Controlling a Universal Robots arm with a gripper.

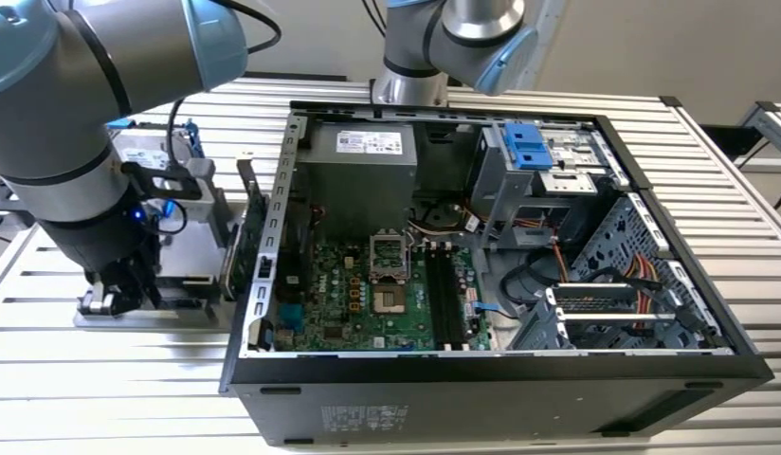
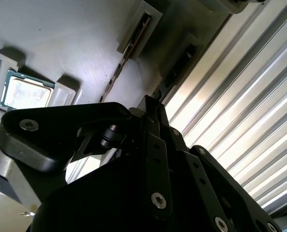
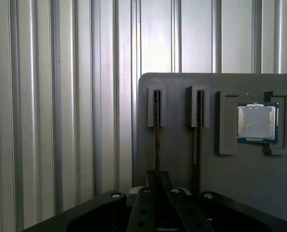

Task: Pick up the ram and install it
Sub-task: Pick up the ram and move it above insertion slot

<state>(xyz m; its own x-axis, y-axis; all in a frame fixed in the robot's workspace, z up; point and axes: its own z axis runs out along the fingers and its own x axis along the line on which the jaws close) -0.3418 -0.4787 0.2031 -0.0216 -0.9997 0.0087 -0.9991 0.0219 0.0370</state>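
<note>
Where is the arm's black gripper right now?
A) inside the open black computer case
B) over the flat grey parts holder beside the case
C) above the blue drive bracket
B: the black gripper hangs over the flat grey parts holder, outside the case.

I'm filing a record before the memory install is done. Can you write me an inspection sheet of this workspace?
Surface: ribbed metal table, bearing a grey tray and an open computer case.
Job's things: first ram stick and second ram stick stand on edge in tray slots.
Clutter: processor chip in the tray.
Grippers: pincer low over the tray, in line with the first ram stick, the one farther from the chip.
Cables: orange leads inside the case.
Surroundings: another robot arm behind the case.
</note>
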